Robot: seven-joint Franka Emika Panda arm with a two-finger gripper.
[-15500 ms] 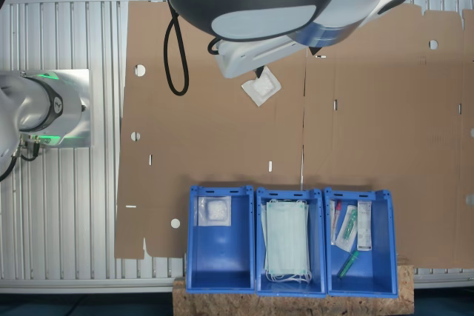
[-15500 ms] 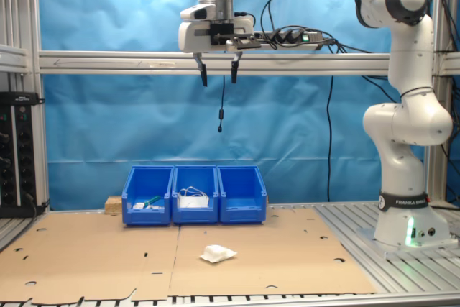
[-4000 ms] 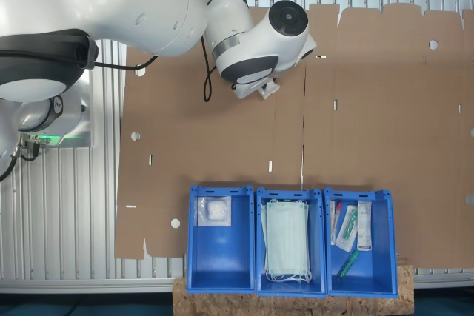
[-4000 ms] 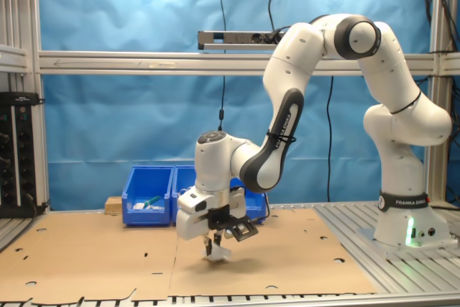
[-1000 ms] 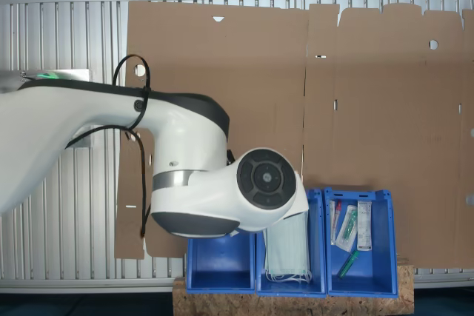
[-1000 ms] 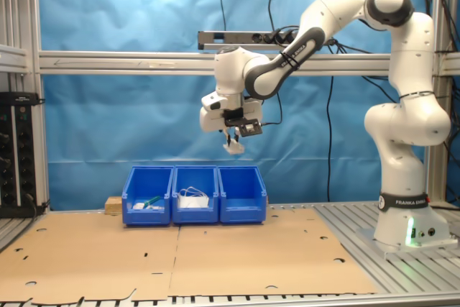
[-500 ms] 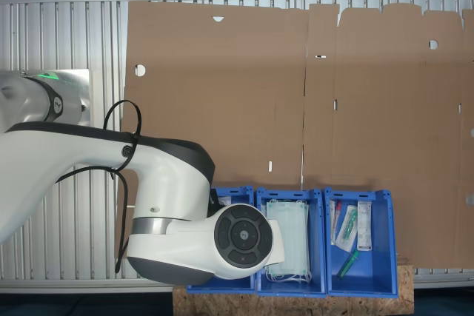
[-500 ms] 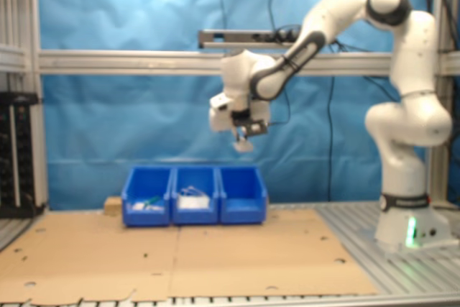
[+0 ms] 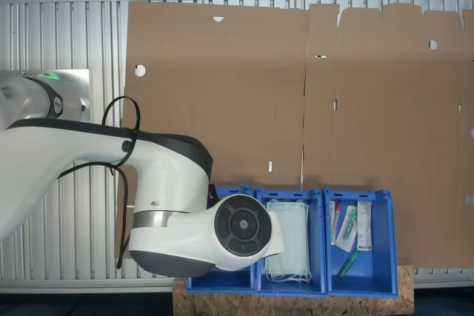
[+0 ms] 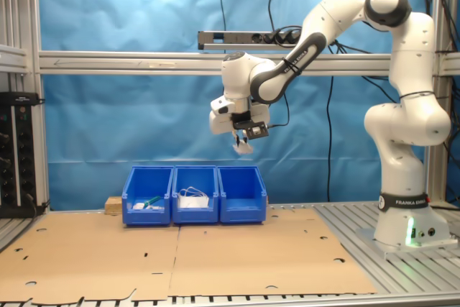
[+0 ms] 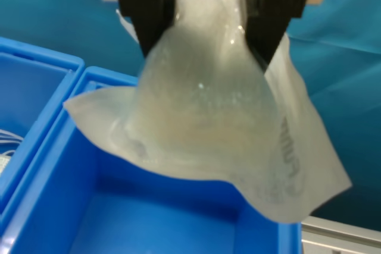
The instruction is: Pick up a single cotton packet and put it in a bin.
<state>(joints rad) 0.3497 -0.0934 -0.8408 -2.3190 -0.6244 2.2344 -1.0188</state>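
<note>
Gripper (image 10: 242, 138): closed on the packet (image 10: 244, 146), held high in the air above the row of bins in the second exterior view, roughly over the bin at the second exterior view's right end (image 10: 242, 194). In the wrist view the two black fingers (image 11: 146, 4) pinch the top of the packet (image 11: 208, 117), which hangs crumpled beneath them (clear wrapper, pale pad inside) over an open blue bin (image 11: 119, 206). Arm (image 10: 388, 106): white, base at the second exterior view's right, reaching across toward the bins; in the first exterior view its wrist (image 9: 241, 236) covers most of the bin at the first exterior view's left (image 9: 222, 280). Middle bin (image 9: 290, 242): pale-green face masks (image 9: 292, 238). Third bin (image 9: 359, 242): long narrow packets (image 9: 364, 225) and small green items. Table (image 9: 59, 42): ribbed metal, covered largely by cardboard sheets (image 9: 222, 86). Backdrop: blue cloth (image 10: 129, 5).
</note>
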